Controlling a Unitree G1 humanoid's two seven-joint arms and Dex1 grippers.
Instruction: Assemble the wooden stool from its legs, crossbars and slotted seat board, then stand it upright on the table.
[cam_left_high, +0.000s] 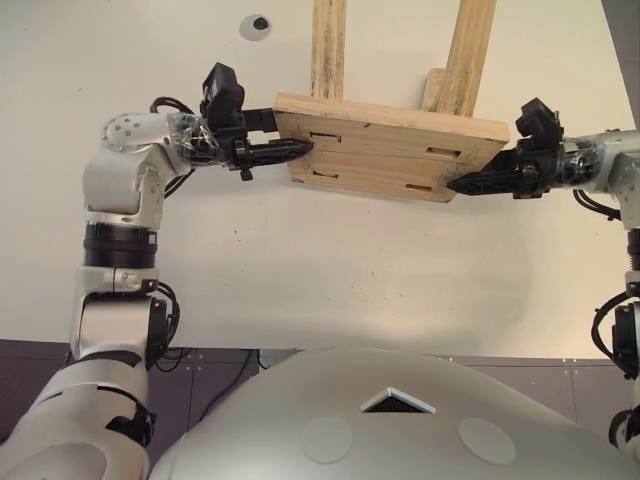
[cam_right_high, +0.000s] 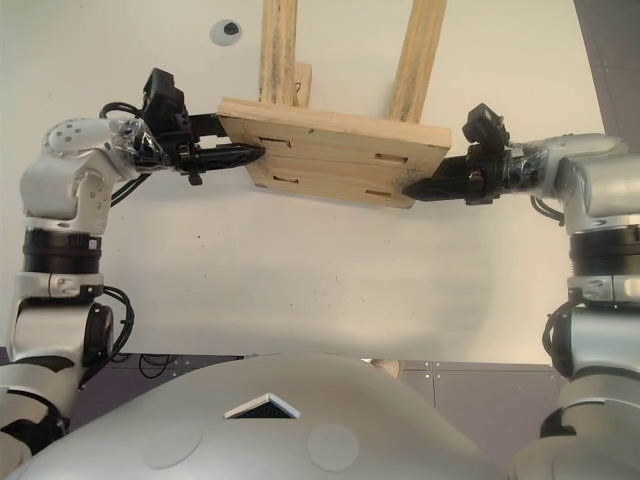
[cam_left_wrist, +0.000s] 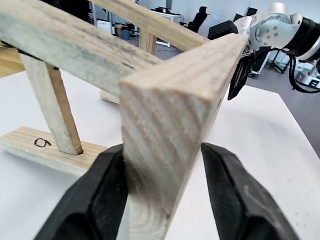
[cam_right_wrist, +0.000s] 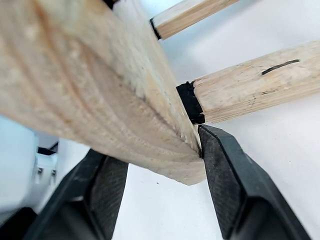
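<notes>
Small round disc (cam_left_high: 257, 27) sits on the white table (cam_left_high: 300, 290) at upper left of the head view. Left arm comes in from the left edge. Left gripper (cam_left_high: 294, 130) is clamped on the left end of the slotted seat board (cam_left_high: 385, 150), one finger in front and one behind. In the left wrist view its black fingers (cam_left_wrist: 95, 200) press both faces of the board end. The board is held upper centre of frame on its edge and slightly tilted, its face with four slots (cam_left_high: 325, 137) toward the camera. Can't tell if its lower edge touches the table. Two legs run from the far side of the board to the top edge of the frame, left leg (cam_left_high: 328, 45) and right leg (cam_left_high: 468, 55), which leans a bit right. A short wooden stub (cam_left_high: 433, 88) shows just beside the right leg at the board. Right arm enters from the right edge. Right gripper (cam_left_high: 478, 172) is closed on the board's right end, near the lower corner. In the right wrist view its fingers (cam_right_wrist: 235, 195) flank the board edge, and a leg end (cam_right_wrist: 250, 95) is seated in a slot close by.
</notes>
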